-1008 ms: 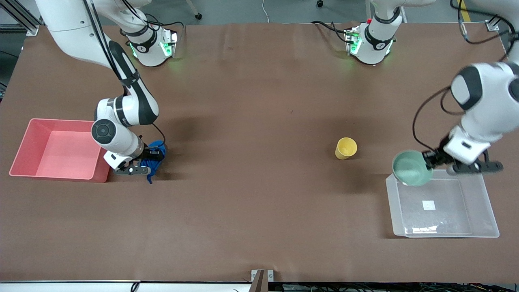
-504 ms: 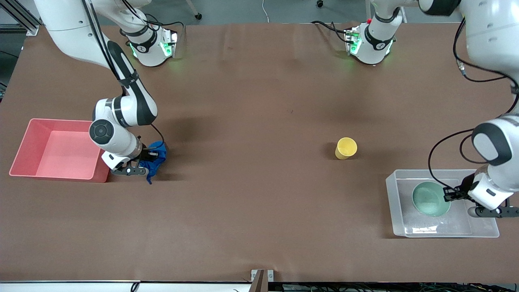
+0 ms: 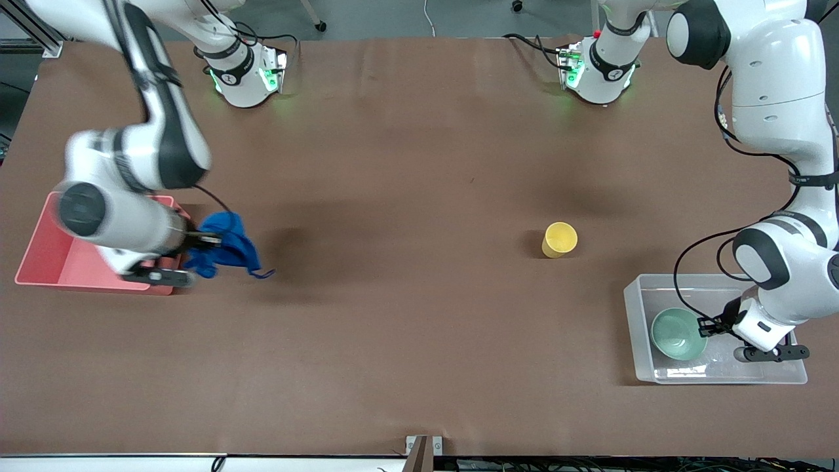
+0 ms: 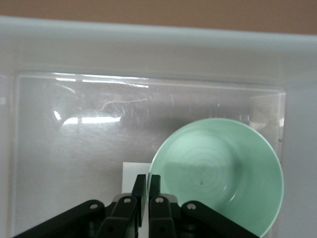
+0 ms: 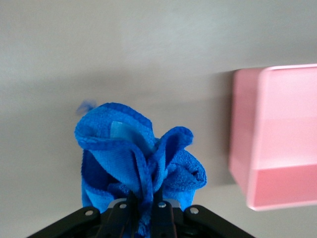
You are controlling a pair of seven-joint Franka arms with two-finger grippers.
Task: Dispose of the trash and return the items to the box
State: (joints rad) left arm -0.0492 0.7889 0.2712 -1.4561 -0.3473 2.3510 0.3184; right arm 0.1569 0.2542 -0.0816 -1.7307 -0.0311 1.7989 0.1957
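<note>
My left gripper is letting go of the rim of the mint-green bowl, which sits low inside the clear box. The left wrist view shows the narrow jaws of the left gripper slightly apart at the bowl's edge over the white label. My right gripper is shut on the blue cloth and holds it up in the air over the table beside the pink bin. In the right wrist view the cloth bunches out of the right gripper. The yellow cup stands on the table.
The pink bin lies at the right arm's end of the table, partly hidden by the right arm; its corner shows in the right wrist view. The clear box's wall is in the left wrist view.
The left gripper carried the bowl down into the clear box. The right gripper lifted the blue cloth off the table toward the pink bin.
</note>
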